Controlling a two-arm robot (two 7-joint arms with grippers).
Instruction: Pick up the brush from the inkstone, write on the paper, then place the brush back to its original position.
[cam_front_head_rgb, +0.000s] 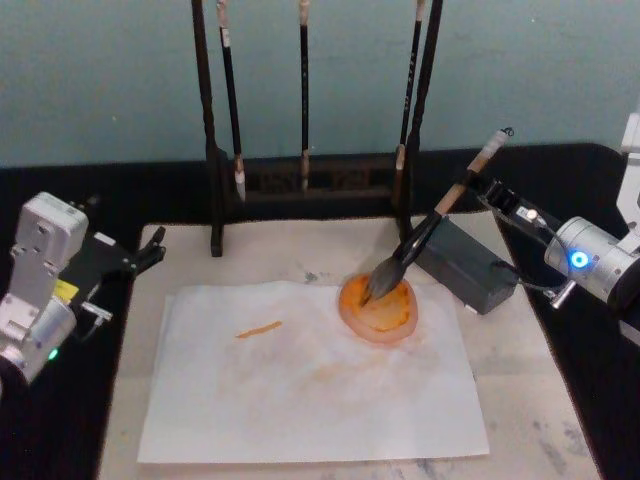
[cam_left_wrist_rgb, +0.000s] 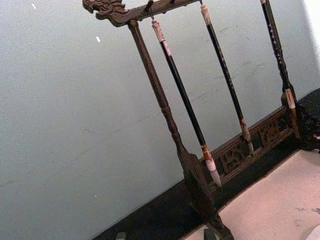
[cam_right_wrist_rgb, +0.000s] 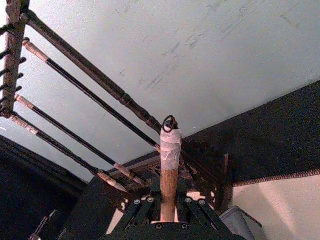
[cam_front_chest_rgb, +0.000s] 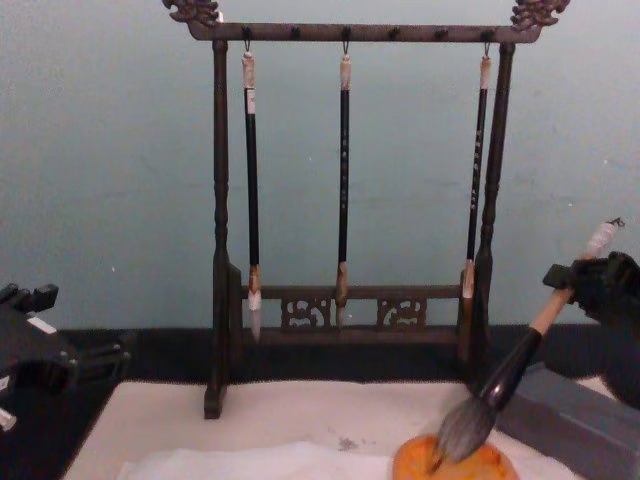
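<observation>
Behind the table (cam_front_head_rgb: 150, 195), a pale blue-green wall (cam_front_chest_rgb: 100, 150) closes off the room, scuffed in places. The table wears black cloth, and on it lies a cream felt mat (cam_front_head_rgb: 520, 350), grey-smudged toward its right edge.

At the mat's far side stands a dark wooden brush stand (cam_front_chest_rgb: 220, 250). The chest view gives its full height, with carved ends on the top bar and three thin black-handled brushes (cam_front_chest_rgb: 344, 180) hanging tips down, while the head view takes in just its lower part.

From the head view the paper (cam_front_head_rgb: 300, 400) lies flat on the mat, slightly crinkled, with a short orange stroke (cam_front_head_rgb: 258, 329) left of its middle. The chest view catches just its far edge.

The left arm sits parked over the table's left side, its pincer (cam_front_head_rgb: 150, 255) pointing toward the stand's foot. It is spread wide open.

The right pincer (cam_front_head_rgb: 470, 188) reaches in from the right and pinches the brush (cam_front_head_rgb: 432, 225) by its tan handle. The right wrist view looks along that handle to the white-wrapped end and its small loop. The brush slants down to the left, its bristles dipped in a round orange dish (cam_front_head_rgb: 395, 325) at the paper's far right corner. Just right of the dish lies a dark grey block (cam_front_head_rgb: 470, 270).
</observation>
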